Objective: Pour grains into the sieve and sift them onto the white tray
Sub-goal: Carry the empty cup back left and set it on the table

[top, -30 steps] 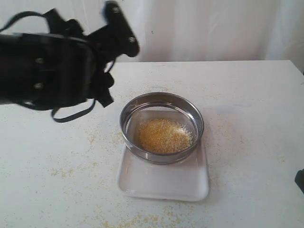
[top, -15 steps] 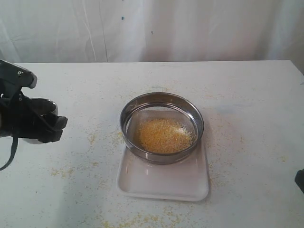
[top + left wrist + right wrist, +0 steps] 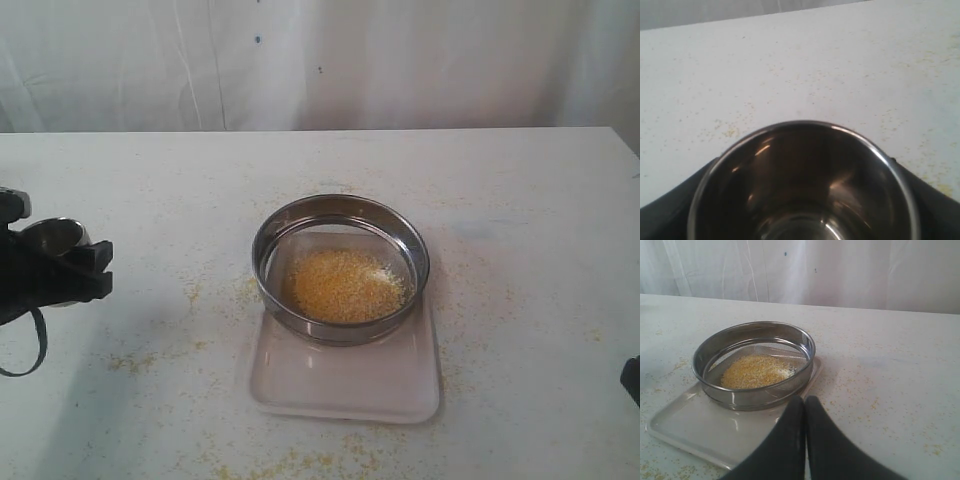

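Note:
The sieve [image 3: 340, 232] rests on the far end of the white tray [image 3: 345, 385] in the middle of the table. A heap of yellow grains [image 3: 345, 285] lies on its mesh. At the far left, well away from the sieve, my left gripper [image 3: 62, 268] is shut on a small steel cup [image 3: 52, 234]. In the left wrist view the cup [image 3: 802, 185] looks empty, with a dark finger [image 3: 932, 200] on each side. My right gripper [image 3: 804, 402] is shut and empty, just short of the tray [image 3: 690, 425] and sieve [image 3: 755, 390], where the grains [image 3: 755, 372] show too.
Spilled grains [image 3: 290, 462] dot the white table around the tray and near the front edge. A white curtain [image 3: 320, 60] hangs behind the table. A bit of the right arm [image 3: 632, 380] shows at the right edge.
My left arm has dropped from high up beside the sieve and drawn back to the table's left edge, still holding the steel cup. The sieve, tray and right gripper have not moved.

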Motion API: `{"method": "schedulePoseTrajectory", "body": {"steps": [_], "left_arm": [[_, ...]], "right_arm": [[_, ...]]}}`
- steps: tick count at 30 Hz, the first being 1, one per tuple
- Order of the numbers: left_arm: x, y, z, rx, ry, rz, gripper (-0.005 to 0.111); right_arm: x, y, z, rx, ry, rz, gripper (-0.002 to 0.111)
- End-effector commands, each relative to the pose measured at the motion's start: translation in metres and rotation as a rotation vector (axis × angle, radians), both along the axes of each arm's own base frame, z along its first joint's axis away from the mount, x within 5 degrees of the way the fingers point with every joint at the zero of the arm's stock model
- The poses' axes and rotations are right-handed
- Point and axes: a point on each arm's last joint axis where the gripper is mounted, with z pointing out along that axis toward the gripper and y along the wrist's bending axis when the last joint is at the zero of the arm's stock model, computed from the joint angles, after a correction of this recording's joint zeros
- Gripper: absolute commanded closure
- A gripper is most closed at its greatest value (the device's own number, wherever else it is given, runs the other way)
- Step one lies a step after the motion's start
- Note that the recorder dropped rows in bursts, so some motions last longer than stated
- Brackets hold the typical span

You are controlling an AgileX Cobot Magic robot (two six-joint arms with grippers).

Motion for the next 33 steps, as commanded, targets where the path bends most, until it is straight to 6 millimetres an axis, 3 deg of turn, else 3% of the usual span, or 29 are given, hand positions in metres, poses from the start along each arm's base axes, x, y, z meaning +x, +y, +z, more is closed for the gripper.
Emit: {"method": "schedulePoseTrajectory", "body": {"steps": [1, 9, 11, 12, 14, 15, 17, 28, 33], "left_arm": [[0.003, 0.008, -0.015, -0.04, -0.012, 0.104, 0.107], [0.005, 0.009, -0.038, -0.035, 0.03, 0.116, 0.106], [0.006, 0.009, -0.038, -0.035, 0.018, 0.117, 0.101], [0.006, 0.009, -0.038, -0.035, 0.009, 0.117, 0.094], [0.006, 0.009, -0.037, -0.035, 0.006, 0.117, 0.069], [0.006, 0.009, -0.037, -0.035, 0.006, 0.117, 0.049], [0.006, 0.009, -0.037, -0.035, 0.006, 0.117, 0.025], [0.006, 0.007, -0.037, -0.001, 0.005, 0.076, 0.024], [-0.008, 0.009, -0.04, -0.005, 0.024, 0.096, 0.024]], "right_arm": [[0.0, 0.0, -0.001, 0.002, -0.006, -0.004, 0.108], [0.0, 0.0, -0.001, 0.002, -0.006, -0.004, 0.108], [0.0, 0.0, -0.001, 0.002, -0.006, -0.004, 0.108], [0.0, 0.0, -0.001, 0.002, -0.006, -0.004, 0.108], [0.0, 0.0, -0.001, 0.002, -0.006, -0.004, 0.108], [0.0, 0.0, -0.001, 0.002, -0.006, -0.004, 0.108], [0.0, 0.0, -0.001, 0.002, -0.006, -0.004, 0.108], [0.0, 0.0, -0.001, 0.002, -0.006, -0.004, 0.108], [0.0, 0.0, -0.001, 0.002, -0.006, -0.004, 0.108]]}}
